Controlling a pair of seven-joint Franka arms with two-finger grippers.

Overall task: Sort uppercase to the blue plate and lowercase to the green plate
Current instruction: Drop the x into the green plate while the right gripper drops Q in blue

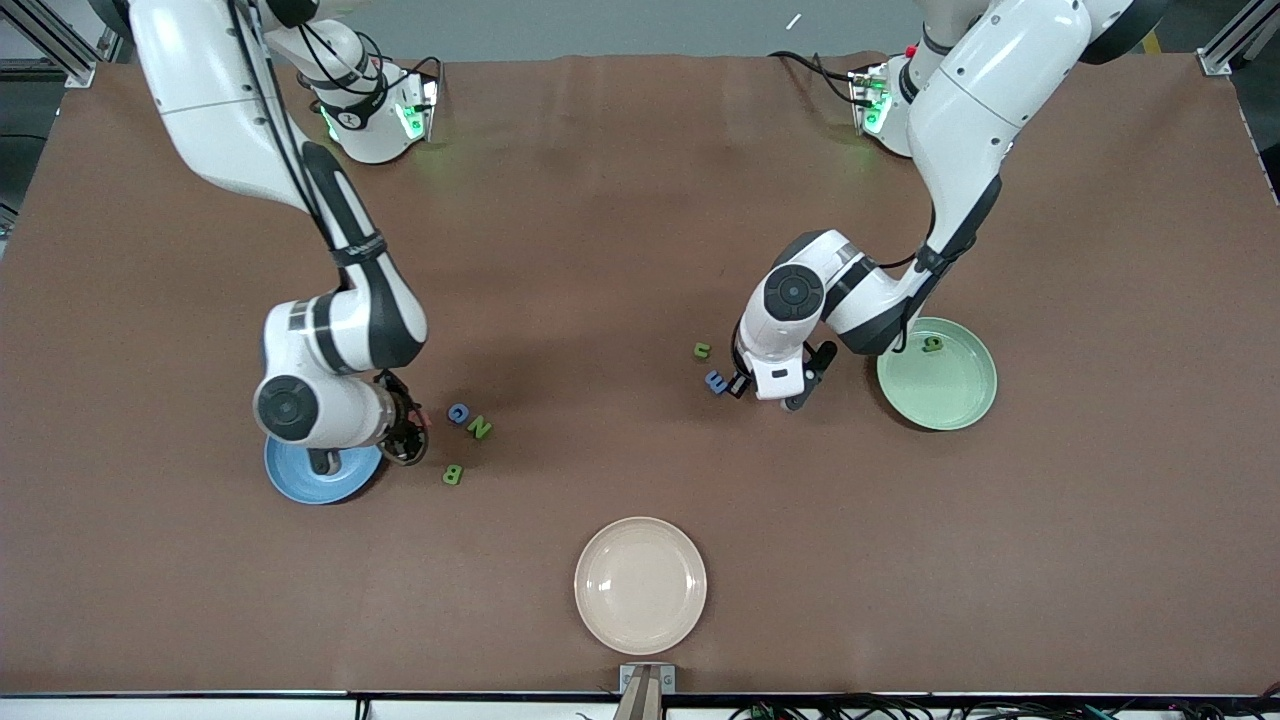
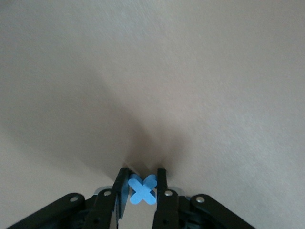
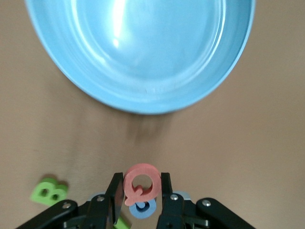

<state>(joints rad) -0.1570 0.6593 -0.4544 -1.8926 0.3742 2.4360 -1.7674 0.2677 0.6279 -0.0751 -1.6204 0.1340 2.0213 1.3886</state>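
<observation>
Front view: the left hand [image 1: 766, 385] is low over the table [image 1: 640, 200] between the blue E/m-shaped piece [image 1: 716, 381] and the green plate [image 1: 937, 373], which holds a green g/6-shaped piece [image 1: 932, 344]. The right hand [image 1: 405, 440] is beside the blue plate [image 1: 320, 475], toward the right arm's end; blue G [image 1: 458, 413], green N [image 1: 480, 429] and green B [image 1: 452, 474] lie close by.

Left wrist view: fingers [image 2: 161, 191] clenched on the blue x [image 2: 142, 190].

Right wrist view: fingers [image 3: 165, 191] grasping the pink-red Q [image 3: 140, 183].
</observation>
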